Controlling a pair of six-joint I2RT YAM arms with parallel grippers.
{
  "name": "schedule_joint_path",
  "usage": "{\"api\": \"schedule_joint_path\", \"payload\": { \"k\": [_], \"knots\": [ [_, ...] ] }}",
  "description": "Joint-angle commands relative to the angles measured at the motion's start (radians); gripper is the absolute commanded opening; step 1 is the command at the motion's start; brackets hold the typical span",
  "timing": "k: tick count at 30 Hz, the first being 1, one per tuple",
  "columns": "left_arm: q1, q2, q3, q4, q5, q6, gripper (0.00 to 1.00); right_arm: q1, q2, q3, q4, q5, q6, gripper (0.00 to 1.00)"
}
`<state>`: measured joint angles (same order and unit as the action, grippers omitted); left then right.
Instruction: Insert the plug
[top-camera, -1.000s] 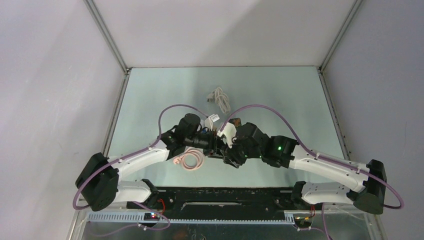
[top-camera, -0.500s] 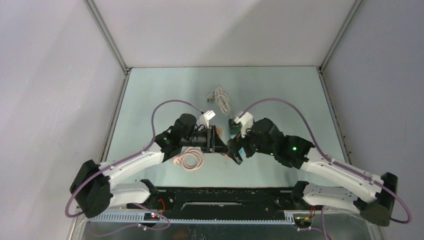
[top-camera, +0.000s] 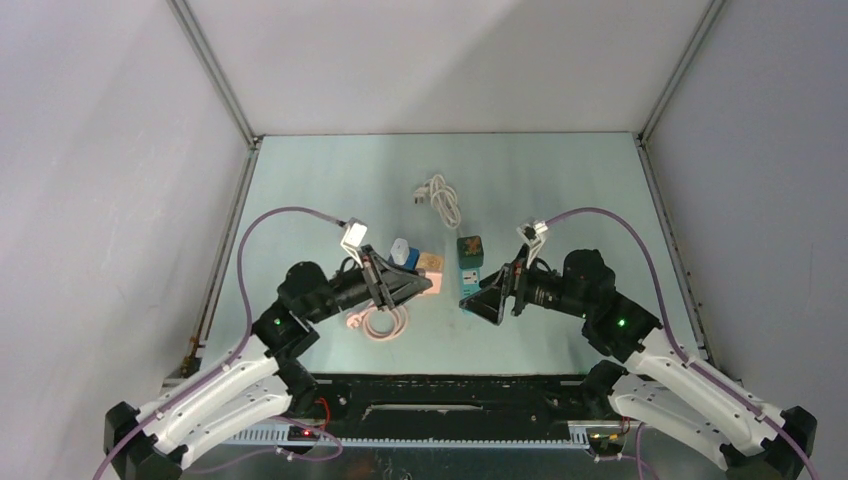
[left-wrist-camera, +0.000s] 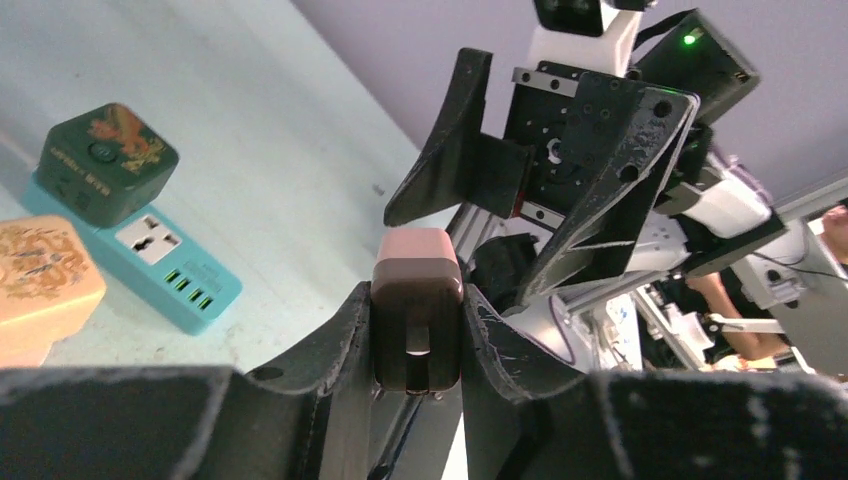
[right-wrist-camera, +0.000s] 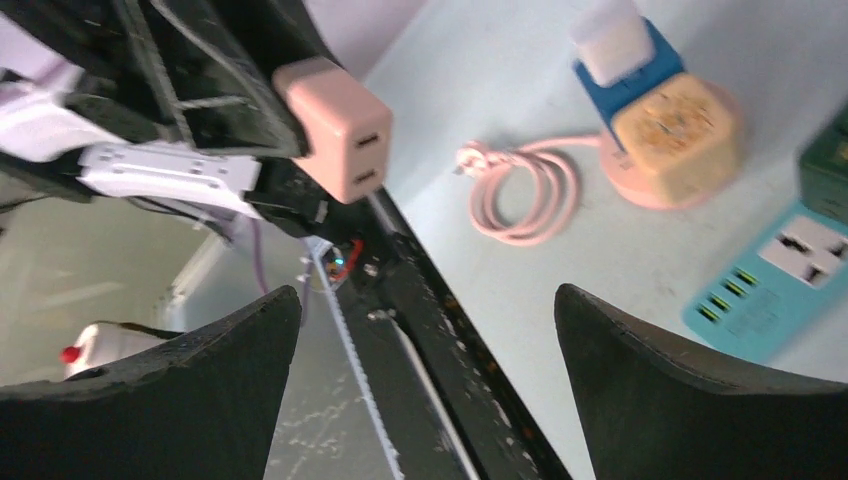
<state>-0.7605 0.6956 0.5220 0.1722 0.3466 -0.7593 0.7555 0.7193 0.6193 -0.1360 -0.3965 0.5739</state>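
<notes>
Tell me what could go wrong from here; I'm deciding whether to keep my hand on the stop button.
1. The left end effector pinches the plug by its sides, its end sticking out; pushing could twist it in the grip.
2. The strip lies loose, the open right end effector not holding it; it may slide.
3. The free socket sits right beside the green cube; the plug could snag there.
</notes>
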Motion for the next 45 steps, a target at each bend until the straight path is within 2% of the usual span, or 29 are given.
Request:
{"api": "schedule_joint_path", "payload": {
  "k": [1,4,7,9,15,20,23,32,35,38,39,40,42,44,45],
  "knots": [
    [0.003,-0.043,-0.042,0.217,0.048,-0.054,0.0,0.012,-0.004,-0.003,0.258,-0.126,0.141,0.97],
    [0.003,-0.038,-0.029,0.269,0.146,-0.065,0.0,0.025,0.025,-0.003,0.357,-0.175,0.195,0.95],
    [0.001,-0.049,-0.039,0.334,0.177,-0.111,0.0,0.049,0.052,-0.003,0.447,-0.181,0.237,0.92],
    [0.0,-0.066,-0.059,0.384,0.168,-0.142,0.0,0.077,0.073,-0.003,0.524,-0.17,0.264,0.84],
    [-0.001,-0.077,-0.064,0.416,0.192,-0.154,0.0,0.118,0.17,0.021,0.652,-0.158,0.298,0.71],
    [0.0,-0.065,-0.063,0.426,0.212,-0.163,0.0,0.139,0.227,0.07,0.685,-0.197,0.281,0.61],
    [0.0,-0.065,-0.065,0.422,0.209,-0.157,0.0,0.14,0.221,0.071,0.683,-0.185,0.28,0.51],
    [0.0,-0.055,-0.072,0.429,0.212,-0.158,0.0,0.133,0.201,0.076,0.663,-0.159,0.283,0.47],
    [0.0,-0.05,-0.076,0.437,0.214,-0.165,0.0,0.134,0.215,0.087,0.665,-0.174,0.289,0.37],
    [0.0,-0.047,-0.08,0.438,0.218,-0.166,0.0,0.135,0.221,0.093,0.665,-0.183,0.283,0.14],
    [-0.001,-0.047,-0.08,0.436,0.217,-0.164,0.04,0.134,0.22,0.097,0.646,-0.181,0.274,0.08],
    [0.0,-0.048,-0.082,0.429,0.213,-0.16,0.17,0.136,0.218,0.101,0.623,-0.178,0.264,0.03],
    [0.001,-0.052,-0.073,0.395,0.205,-0.139,0.52,0.132,0.208,0.104,0.58,-0.169,0.247,0.0],
    [0.001,-0.067,-0.04,0.24,0.169,-0.077,0.9,0.125,0.191,0.105,0.514,-0.159,0.222,0.0],
    [0.002,-0.076,-0.023,0.168,0.138,-0.04,0.98,0.119,0.18,0.11,0.465,-0.148,0.202,0.0]
  ]
}}
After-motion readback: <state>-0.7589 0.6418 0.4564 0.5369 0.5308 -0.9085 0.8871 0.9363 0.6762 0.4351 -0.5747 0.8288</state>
